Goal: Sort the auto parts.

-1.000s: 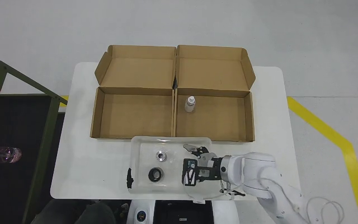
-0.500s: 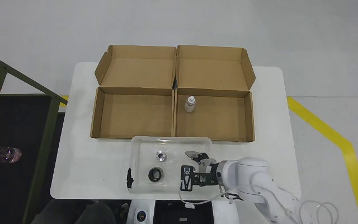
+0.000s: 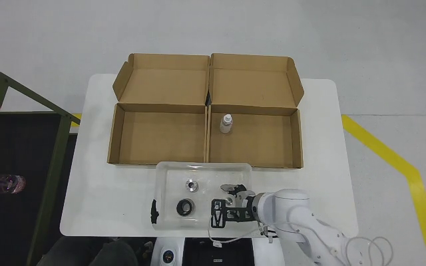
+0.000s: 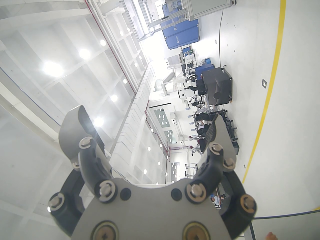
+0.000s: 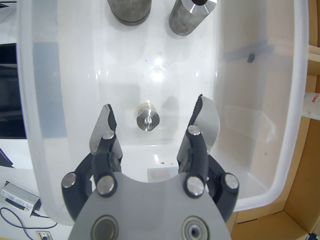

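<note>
1. My left gripper [image 4: 148,112] is raised off the work and faces the hall ceiling. Its jaws stand spread wide with nothing between them.
2. The left cardboard box [image 3: 160,136] sits at the far side of the white table [image 3: 100,186], lid folded back.
3. The clear plastic bin [image 3: 200,164] lies at the near edge of the table, just in front of the two boxes.
4. A dark grooved sleeve [image 3: 184,207] stands upright in the left part of the bin, on the near side.
5. A silver bored sleeve [image 3: 192,185] stands upright just beyond the dark sleeve, apart from it.
6. My right gripper [image 5: 153,102] is down inside the bin, to the right of both sleeves. Its jaws are spread.
7. A small silver fitting [image 5: 148,121] stands on the bin floor between the toothed fingers [image 5: 111,118]. Neither finger touches it.
8. The right cardboard box [image 3: 266,139] adjoins the left one. A small white bottle [image 3: 227,123] stands upright inside, near the shared wall.
</note>
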